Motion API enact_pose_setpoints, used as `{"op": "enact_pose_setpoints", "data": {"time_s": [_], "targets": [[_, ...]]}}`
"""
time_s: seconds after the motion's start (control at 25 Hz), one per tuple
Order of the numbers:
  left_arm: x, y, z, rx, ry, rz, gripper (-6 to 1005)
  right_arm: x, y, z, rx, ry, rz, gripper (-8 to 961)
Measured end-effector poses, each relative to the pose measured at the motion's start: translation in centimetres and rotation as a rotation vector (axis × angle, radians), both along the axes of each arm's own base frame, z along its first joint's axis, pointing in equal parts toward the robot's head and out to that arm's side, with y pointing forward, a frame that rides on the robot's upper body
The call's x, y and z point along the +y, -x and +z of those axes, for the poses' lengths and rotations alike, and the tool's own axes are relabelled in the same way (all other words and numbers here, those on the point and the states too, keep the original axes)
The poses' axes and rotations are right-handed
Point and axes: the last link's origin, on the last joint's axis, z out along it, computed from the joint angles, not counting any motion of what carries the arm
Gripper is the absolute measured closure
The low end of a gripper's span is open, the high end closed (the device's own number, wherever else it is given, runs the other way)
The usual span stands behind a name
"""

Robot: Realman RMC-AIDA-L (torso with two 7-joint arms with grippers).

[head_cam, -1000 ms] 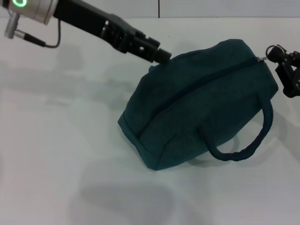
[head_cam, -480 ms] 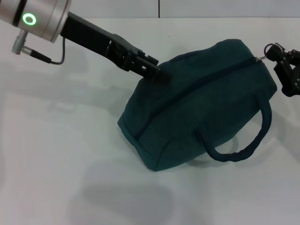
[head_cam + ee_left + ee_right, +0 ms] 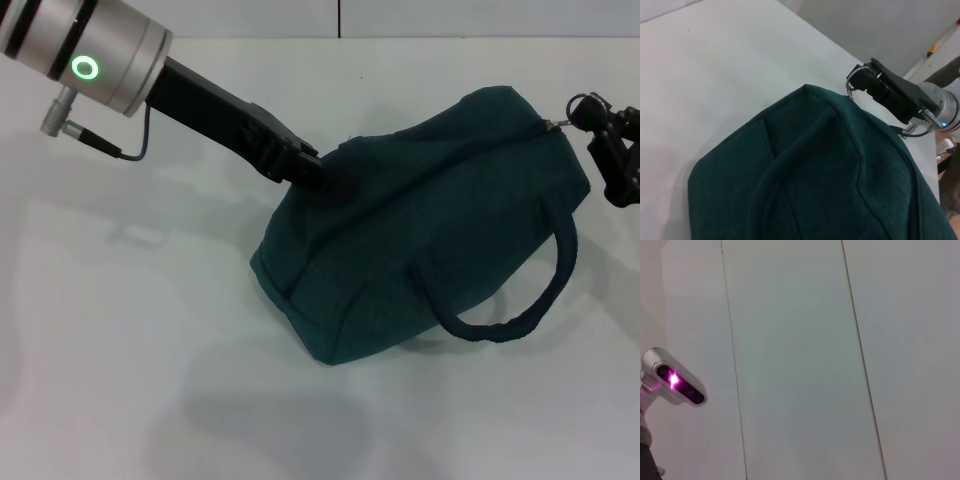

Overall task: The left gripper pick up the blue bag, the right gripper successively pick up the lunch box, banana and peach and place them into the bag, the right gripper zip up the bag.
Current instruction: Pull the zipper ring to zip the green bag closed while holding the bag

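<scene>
Bag (image 3: 420, 230) lies on its side on the white bench (image 3: 120, 360), its blunt end nearest the robot, one loop handle (image 3: 520, 300) spilling toward the right and the closed zip seam running back to the silver ring pull (image 3: 553, 125) at its far right tip. It is dark teal-blue fabric, soft and full-bodied; no lunch box, banana or peach shows outside it. Left hand (image 3: 335, 185) presses into the cloth at the bag's upper left edge; I cannot tell whether its fingers are apart or together. Right hand (image 3: 610, 150) sits at the ring pull, its grip closed on it. The zip looks all but shut, so I judge the right hand should draw along the seam line while the left steadies the cloth against sliding
</scene>
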Motion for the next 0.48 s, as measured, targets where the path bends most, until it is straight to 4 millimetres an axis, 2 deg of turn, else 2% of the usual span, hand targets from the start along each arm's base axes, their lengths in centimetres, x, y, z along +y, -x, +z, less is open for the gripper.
{"op": "enact_pose_setpoints", "data": {"time_s": [0.2, 0.44, 0.48], "targets": [[0.0, 0.2, 0.1, -0.011, -0.011, -0.012, 697, -0.1, -0.1, 0.1, -0.001, 0.000, -0.002, 919], [0.0, 1.1, 1.0, -0.005, -0.027, 0.005, 897, -0.1, -0.1, 0.3, 0.006, -0.011, 0.003, 919], [0.0, 1.3, 1.2, -0.006, -0.030, 0.009, 902, 0.0, -0.2, 0.4, 0.004, -0.015, -0.003, 919]]}}
